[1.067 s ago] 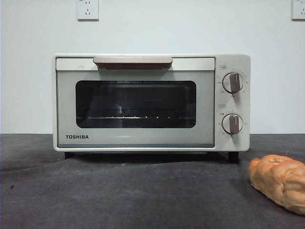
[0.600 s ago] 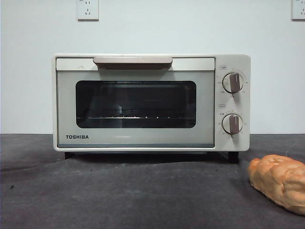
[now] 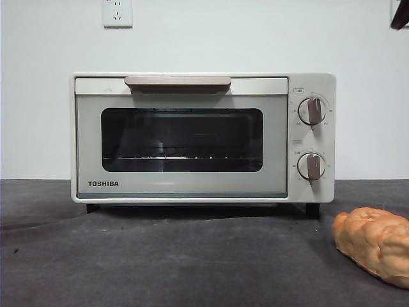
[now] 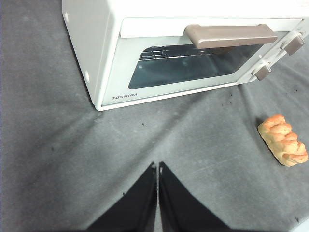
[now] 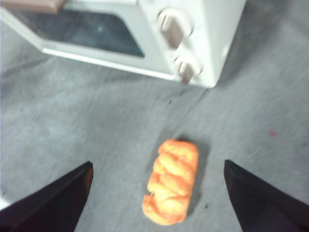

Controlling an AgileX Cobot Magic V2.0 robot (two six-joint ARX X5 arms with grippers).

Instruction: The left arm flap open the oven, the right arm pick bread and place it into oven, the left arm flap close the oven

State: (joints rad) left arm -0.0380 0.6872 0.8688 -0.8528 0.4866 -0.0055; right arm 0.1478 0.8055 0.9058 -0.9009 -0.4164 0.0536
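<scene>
Golden-orange bread (image 5: 171, 181) lies on the dark worktop (image 4: 48, 145) in front of the oven's (image 3: 201, 137) knob end, long axis running toward those knobs. Its door is shut. My right fingers (image 5: 157, 193) hang spread wide, straddling the loaf, ready. My left fingers (image 4: 157, 193), pressed together and empty, face the door.

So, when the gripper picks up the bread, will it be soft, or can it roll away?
The bread looks lumpy and braided, so the right gripper's open jaws would probably find uneven contact; it may give a little. Its long, flattish shape lying on the grey cloth suggests it will hardly roll. It seems light for its size, so a gentle squeeze should probably be enough.
</scene>
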